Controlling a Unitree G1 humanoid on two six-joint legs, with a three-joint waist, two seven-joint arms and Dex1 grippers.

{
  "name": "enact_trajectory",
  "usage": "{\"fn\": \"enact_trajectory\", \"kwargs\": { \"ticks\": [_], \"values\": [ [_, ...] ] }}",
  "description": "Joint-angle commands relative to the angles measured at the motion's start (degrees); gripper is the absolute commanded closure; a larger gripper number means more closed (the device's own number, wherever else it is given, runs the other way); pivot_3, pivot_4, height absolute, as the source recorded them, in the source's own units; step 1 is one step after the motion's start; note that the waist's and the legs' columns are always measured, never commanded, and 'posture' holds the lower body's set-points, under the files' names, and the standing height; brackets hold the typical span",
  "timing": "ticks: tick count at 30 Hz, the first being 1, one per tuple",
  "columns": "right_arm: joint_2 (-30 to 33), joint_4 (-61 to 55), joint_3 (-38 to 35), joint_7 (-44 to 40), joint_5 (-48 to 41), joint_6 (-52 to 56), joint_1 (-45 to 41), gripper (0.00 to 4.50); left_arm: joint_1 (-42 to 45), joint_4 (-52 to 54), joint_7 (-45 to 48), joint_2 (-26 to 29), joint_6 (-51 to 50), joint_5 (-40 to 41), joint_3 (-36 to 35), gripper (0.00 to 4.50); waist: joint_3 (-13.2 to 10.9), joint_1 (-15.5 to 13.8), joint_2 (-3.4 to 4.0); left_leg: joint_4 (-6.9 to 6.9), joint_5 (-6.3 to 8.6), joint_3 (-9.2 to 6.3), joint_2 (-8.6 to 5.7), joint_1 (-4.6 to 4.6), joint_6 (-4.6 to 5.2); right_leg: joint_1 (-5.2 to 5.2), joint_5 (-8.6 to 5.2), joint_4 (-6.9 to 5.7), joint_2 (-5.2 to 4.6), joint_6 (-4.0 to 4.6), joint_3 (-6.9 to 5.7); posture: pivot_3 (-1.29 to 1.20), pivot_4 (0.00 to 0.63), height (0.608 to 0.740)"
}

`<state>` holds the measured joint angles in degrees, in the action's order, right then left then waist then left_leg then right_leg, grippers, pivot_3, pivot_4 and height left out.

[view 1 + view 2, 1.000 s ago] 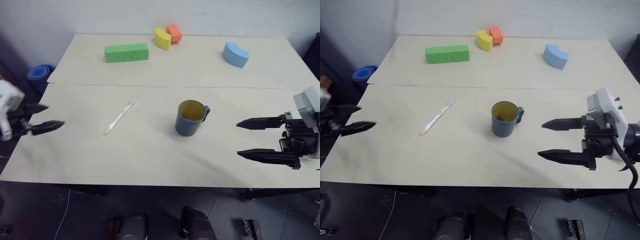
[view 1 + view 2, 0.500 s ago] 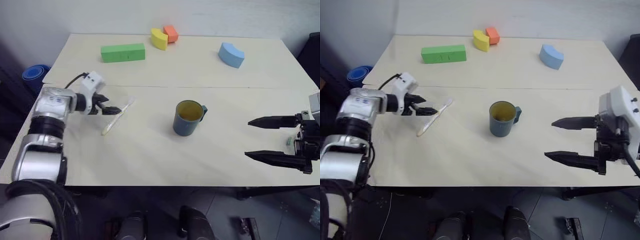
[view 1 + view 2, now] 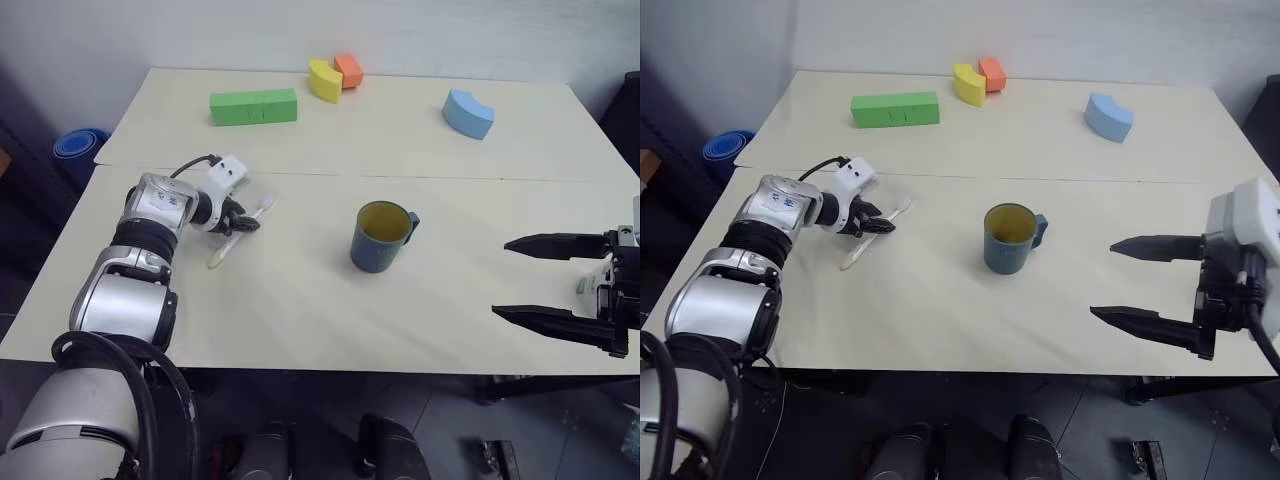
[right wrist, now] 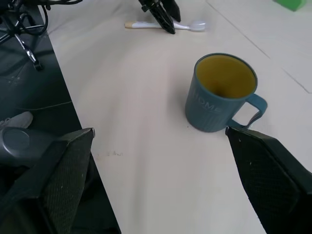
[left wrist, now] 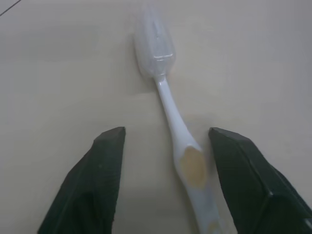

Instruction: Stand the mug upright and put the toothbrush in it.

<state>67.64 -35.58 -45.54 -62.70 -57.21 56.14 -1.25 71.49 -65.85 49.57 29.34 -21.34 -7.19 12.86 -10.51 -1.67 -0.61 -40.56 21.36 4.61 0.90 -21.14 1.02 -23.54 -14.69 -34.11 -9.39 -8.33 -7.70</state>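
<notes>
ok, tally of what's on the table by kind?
Foam blocks: 4 (green block, yellow block, orange block, blue block)
mug: 1
toothbrush: 1
Total: 6

Matt pale wood-look table [image 3: 300,320]; smooth, slightly glossy mug [image 3: 381,238]; smooth glossy plastic toothbrush [image 5: 173,117]; matt foam-like blocks [image 3: 253,105], upper frame.
</notes>
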Motion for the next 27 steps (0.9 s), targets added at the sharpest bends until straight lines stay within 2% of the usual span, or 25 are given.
{"fn": "enact_trajectory", "kwargs": {
  "ticks": [1,5,10,13,17,21,24,27],
  "values": [
    [0.57,0.69,-2.41,-0.59,0.11,-1.22,-0.22,0.0,-0.56,-1.11,-0.6,-0.38,-0.31,-1.79,0.34,2.87,0.0,0.0,0.0,-0.01,0.0,-0.01,0.0,0.0,0.0,0.0,0.0,-0.01,0.0,0.0,0.0,0.0,0.15,0.74],
    [0.82,1.57,-2.36,-0.97,0.69,-1.71,-0.46,0.0,-1.17,-0.61,-0.35,0.27,-1.81,-1.49,-0.4,4.05,0.0,0.15,0.0,-0.02,0.0,-0.01,0.0,0.01,0.0,0.0,0.0,-0.04,0.0,0.0,-0.01,0.0,0.15,0.74],
    [0.97,2.62,-2.55,-0.15,-0.15,-0.98,-1.05,0.0,-1.57,0.82,0.49,1.59,-4.65,-0.12,-2.28,4.1,0.0,0.21,0.0,-0.02,0.0,-0.01,0.01,0.01,0.0,-0.01,0.0,-0.06,0.0,0.0,-0.01,0.0,0.15,0.74],
    [0.88,3.0,-3.72,0.64,-2.74,1.69,-1.01,0.0,-0.19,3.54,-1.63,1.4,-7.72,5.8,-9.08,4.1,0.0,0.3,0.0,-0.01,0.0,-0.01,0.01,0.01,0.0,-0.02,0.0,-0.07,0.0,0.0,-0.01,0.0,0.15,0.74],
    [-0.55,2.62,-4.21,4.41,-2.15,1.55,-1.67,0.0,2.11,9.87,-3.11,-1.94,-10.78,16.01,-19.5,4.1,-0.01,0.32,-0.01,-0.01,0.0,-0.01,0.03,-0.02,0.0,-0.07,0.0,-0.1,0.01,0.0,-0.02,0.0,0.15,0.74],
    [-3.04,1.6,-4.26,10.29,-4.22,2.02,-3.08,0.0,3.97,19.24,-7.89,-10.44,-15.05,26.85,-28.31,4.1,-0.04,-0.32,-0.08,-0.11,0.01,-0.16,0.01,-0.16,0.01,-0.09,0.02,-0.1,-0.02,-0.03,-0.04,0.0,0.15,0.74],
    [-4.81,-0.64,-4.22,13.96,-5.43,2.6,-2.45,0.0,3.57,27.52,-11.25,-18.29,-15.74,31.83,-30.22,4.1,-0.04,-1.38,-0.08,-0.41,0.05,-0.42,-0.03,-0.36,0.05,-0.01,0.07,-0.08,-0.02,-0.12,-0.09,0.0,0.15,0.74],
    [-6.06,-2.11,-4.6,17.89,-7.19,3.0,-1.88,0.0,2.88,32.35,-15.56,-25.32,-15.65,35.34,-31.2,4.1,-0.04,-1.27,-0.08,-0.4,0.06,-0.4,-0.07,-0.38,0.06,0.01,0.08,-0.01,-0.02,-0.14,-0.08,0.0,0.15,0.74]
  ]
}}
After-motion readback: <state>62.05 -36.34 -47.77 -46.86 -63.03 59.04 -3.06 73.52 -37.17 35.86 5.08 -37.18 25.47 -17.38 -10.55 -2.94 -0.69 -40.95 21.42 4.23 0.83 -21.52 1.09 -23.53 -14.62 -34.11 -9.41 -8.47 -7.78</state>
